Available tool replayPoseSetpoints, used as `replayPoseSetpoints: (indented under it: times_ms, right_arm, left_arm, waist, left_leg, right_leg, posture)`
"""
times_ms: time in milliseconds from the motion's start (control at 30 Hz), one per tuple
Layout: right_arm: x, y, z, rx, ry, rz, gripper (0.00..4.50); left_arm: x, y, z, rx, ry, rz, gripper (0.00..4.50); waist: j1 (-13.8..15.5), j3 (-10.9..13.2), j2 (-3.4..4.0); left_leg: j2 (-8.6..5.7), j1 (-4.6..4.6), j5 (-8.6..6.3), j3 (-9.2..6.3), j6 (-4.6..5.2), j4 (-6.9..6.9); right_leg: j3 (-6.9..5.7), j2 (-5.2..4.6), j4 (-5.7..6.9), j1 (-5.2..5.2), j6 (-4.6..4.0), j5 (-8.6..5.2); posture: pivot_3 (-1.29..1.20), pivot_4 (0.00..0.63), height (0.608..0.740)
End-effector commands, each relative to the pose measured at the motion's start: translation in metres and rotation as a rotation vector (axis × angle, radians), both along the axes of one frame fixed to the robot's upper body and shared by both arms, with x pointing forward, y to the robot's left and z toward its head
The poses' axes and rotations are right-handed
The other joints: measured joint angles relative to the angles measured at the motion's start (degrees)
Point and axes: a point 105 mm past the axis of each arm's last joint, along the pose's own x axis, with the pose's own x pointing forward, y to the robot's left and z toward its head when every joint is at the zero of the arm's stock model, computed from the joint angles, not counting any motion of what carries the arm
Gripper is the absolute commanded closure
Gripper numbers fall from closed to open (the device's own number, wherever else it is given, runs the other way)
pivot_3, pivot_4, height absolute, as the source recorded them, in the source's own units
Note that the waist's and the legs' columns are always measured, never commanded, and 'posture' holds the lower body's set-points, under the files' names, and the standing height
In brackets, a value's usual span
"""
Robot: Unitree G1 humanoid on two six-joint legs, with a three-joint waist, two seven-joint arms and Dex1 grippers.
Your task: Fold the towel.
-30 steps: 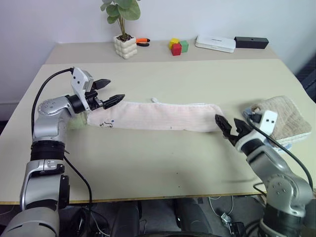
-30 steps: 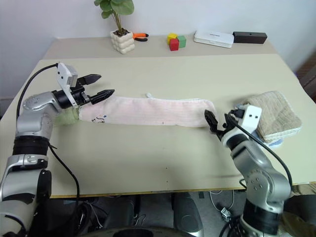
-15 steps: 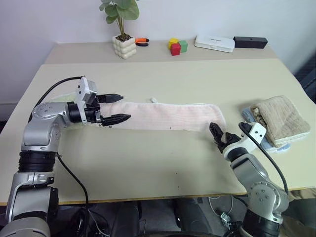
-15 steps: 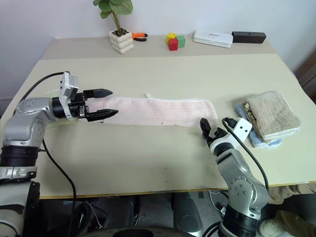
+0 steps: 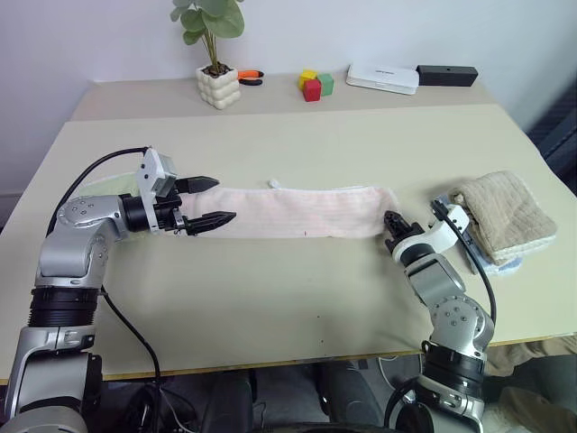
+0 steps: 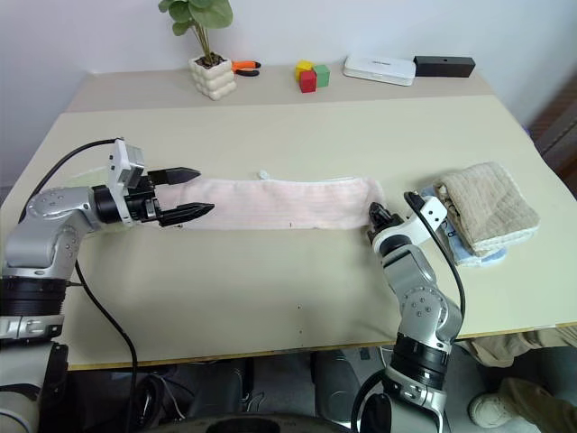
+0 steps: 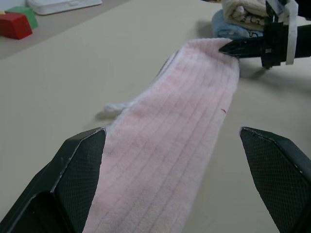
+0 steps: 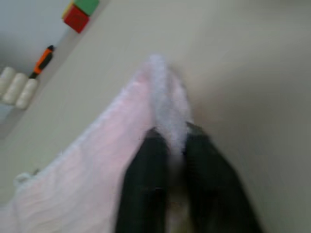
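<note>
**Right gripper pinches the towel's end**

The pink towel [image 5: 302, 213] lies as a long strip across the middle of the table [image 5: 297, 144]. At centre right, the right gripper [image 5: 393, 225] has its fingers closed on the towel's end edge. At centre left, the left gripper [image 5: 209, 201] hovers with fingers spread wide, gripping nothing. No writing is legible.

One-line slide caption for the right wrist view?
Right gripper shut on the end of the pale pink towel, pinching its edge above the beige table.
</note>
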Motion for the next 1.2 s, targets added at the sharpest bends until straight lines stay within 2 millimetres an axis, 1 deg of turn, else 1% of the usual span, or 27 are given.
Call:
replayPoseSetpoints:
  times_ms: [33, 67, 167, 233, 300, 400, 500, 600, 667, 767, 800, 867, 967, 1033, 1067, 1200]
  right_arm:
    - [-0.003, -0.01, 0.0, -0.043, 0.011, -0.026, 4.47]
    - [-0.004, -0.016, 0.001, -0.087, 0.011, -0.036, 4.47]
    - [-0.012, -0.03, 0.009, -0.372, -0.005, 0.024, 4.47]
    - [-0.017, -0.041, 0.009, -0.413, 0.002, 0.029, 4.47]
    - [-0.019, -0.051, 0.017, -0.465, -0.019, 0.039, 4.47]
    - [-0.016, -0.055, 0.034, -0.605, -0.068, 0.062, 4.47]
    - [-0.01, -0.046, 0.051, -0.734, -0.14, 0.102, 4.47]
    - [-0.005, -0.029, 0.069, -0.894, -0.225, 0.16, 4.47]
    - [-0.003, -0.013, 0.078, -0.975, -0.286, 0.219, 4.47]
    - [-0.003, 0.012, 0.081, -1.072, -0.355, 0.328, 4.47]
    - [-0.004, 0.02, 0.081, -1.092, -0.372, 0.361, 4.47]
    - [-0.008, 0.04, 0.081, -1.123, -0.425, 0.447, 4.47]
    - [-0.011, 0.061, 0.079, -1.121, -0.464, 0.522, 4.47]
    - [-0.012, 0.09, 0.076, -1.087, -0.509, 0.595, 4.47]
    - [-0.012, 0.1, 0.075, -1.078, -0.522, 0.621, 4.47]
    - [-0.009, 0.128, 0.059, -1.07, -0.512, 0.707, 4.47]
  left_arm:
    - [0.0, -0.001, 0.012, -0.005, -0.068, 0.003, 0.0]
    - [0.001, -0.001, 0.012, -0.006, -0.07, 0.005, 0.0]
    - [0.003, -0.003, 0.013, -0.008, -0.078, 0.007, 0.0]
    - [0.004, -0.002, 0.013, -0.009, -0.077, 0.011, 0.0]
    - [0.006, 0.001, 0.012, -0.007, -0.079, 0.021, 0.0]
    - [0.01, 0.003, 0.012, -0.008, -0.084, 0.033, 0.0]
    - [0.011, 0.003, 0.013, -0.01, -0.085, 0.031, 0.0]
    - [0.011, 0.002, 0.013, -0.008, -0.082, 0.024, 0.0]
    - [0.011, 0.003, 0.014, -0.007, -0.084, 0.026, 0.0]
    - [0.01, 0.004, 0.015, -0.004, -0.087, 0.031, 0.0]
    - [0.01, 0.004, 0.015, -0.005, -0.088, 0.031, 0.0]
    - [0.009, 0.004, 0.015, -0.009, -0.093, 0.036, 0.0]
    - [0.008, 0.003, 0.016, -0.014, -0.093, 0.04, 0.0]
    - [0.005, 0.001, 0.015, -0.017, -0.087, 0.031, 0.0]
    - [0.004, 0.001, 0.015, -0.014, -0.087, 0.027, 0.0]
    - [0.001, 0.001, 0.017, -0.008, -0.083, 0.022, 0.0]
  waist:
    - [0.03, 0.0, 0.01]
    - [0.08, 0.0, 0.01]
    - [0.58, 0.05, 0.08]
    - [0.81, 0.05, 0.08]
    - [0.78, 0.06, 0.09]
    - [0.67, 0.08, 0.13]
    - [0.55, 0.09, 0.12]
    - [0.59, 0.09, 0.11]
    - [0.52, 0.1, 0.12]
    - [0.64, 0.1, 0.1]
    - [0.7, 0.1, 0.1]
    - [0.81, 0.1, 0.1]
    - [1.01, 0.11, 0.09]
    - [0.91, 0.11, 0.09]
    - [0.76, 0.11, 0.09]
    - [0.8, 0.11, 0.08]
  left_leg:
    - [-0.01, 0.0, 0.0, 0.0, 0.0, 0.0]
    - [-0.01, 0.0, 0.0, 0.0, 0.0, -0.01]
    - [-0.06, -0.07, 0.0, 0.01, 0.0, 0.01]
    - [-0.08, -0.12, 0.0, 0.05, 0.0, -0.01]
    - [-0.07, -0.12, 0.0, 0.04, 0.0, -0.02]
    - [-0.06, -0.09, 0.0, 0.05, 0.0, -0.03]
    - [-0.06, -0.1, 0.0, 0.05, 0.0, -0.02]
    - [-0.06, -0.1, 0.0, 0.04, 0.0, -0.02]
    - [-0.06, -0.1, 0.0, 0.04, 0.0, -0.03]
    - [-0.06, -0.11, 0.0, 0.04, 0.0, -0.03]
    - [-0.06, -0.11, 0.0, 0.03, 0.0, -0.02]
    - [-0.06, -0.12, 0.0, 0.03, 0.0, -0.01]
    - [-0.06, -0.13, 0.0, 0.03, 0.0, -0.01]
    - [-0.06, -0.13, 0.0, 0.03, 0.0, 0.0]
    - [-0.05, -0.12, 0.0, 0.03, 0.0, 0.0]
    - [-0.05, -0.13, 0.0, -0.01, 0.0, -0.01]
  right_leg:
    - [0.0, -0.01, 0.0, 0.0, 0.0, 0.0]
    - [0.0, -0.01, 0.0, 0.0, 0.0, 0.0]
    - [-0.01, -0.07, -0.09, -0.01, 0.0, 0.0]
    - [0.0, -0.1, -0.16, -0.02, 0.02, -0.01]
    - [0.0, -0.08, -0.15, -0.04, 0.02, -0.01]
    - [0.01, -0.04, -0.11, -0.05, 0.01, -0.01]
    - [0.01, -0.04, -0.12, -0.05, 0.01, -0.01]
    - [0.0, -0.04, -0.12, -0.06, 0.01, -0.01]
    - [0.0, -0.04, -0.13, -0.06, 0.02, -0.01]
    - [0.0, -0.04, -0.13, -0.06, 0.02, -0.01]
    - [-0.01, -0.04, -0.14, -0.06, 0.02, -0.01]
    - [-0.01, -0.05, -0.14, -0.06, 0.02, -0.01]
    - [-0.01, -0.05, -0.13, -0.06, 0.02, -0.01]
    - [-0.01, -0.05, -0.13, -0.06, 0.02, -0.01]
    - [-0.01, -0.04, -0.12, -0.07, 0.02, -0.01]
    - [-0.04, -0.04, -0.09, -0.07, 0.01, -0.01]
  posture:
    - [0.0, 0.15, 0.74]
    - [0.0, 0.15, 0.74]
    - [0.0, 0.15, 0.74]
    - [0.0, 0.15, 0.74]
    - [0.0, 0.15, 0.74]
    - [0.0, 0.15, 0.74]
    - [0.0, 0.15, 0.74]
    - [0.0, 0.15, 0.74]
    - [0.0, 0.15, 0.74]
    - [0.0, 0.15, 0.74]
    - [0.0, 0.15, 0.74]
    - [0.0, 0.15, 0.74]
    - [0.0, 0.15, 0.74]
    - [0.0, 0.15, 0.74]
    - [0.0, 0.15, 0.74]
    - [0.0, 0.15, 0.74]
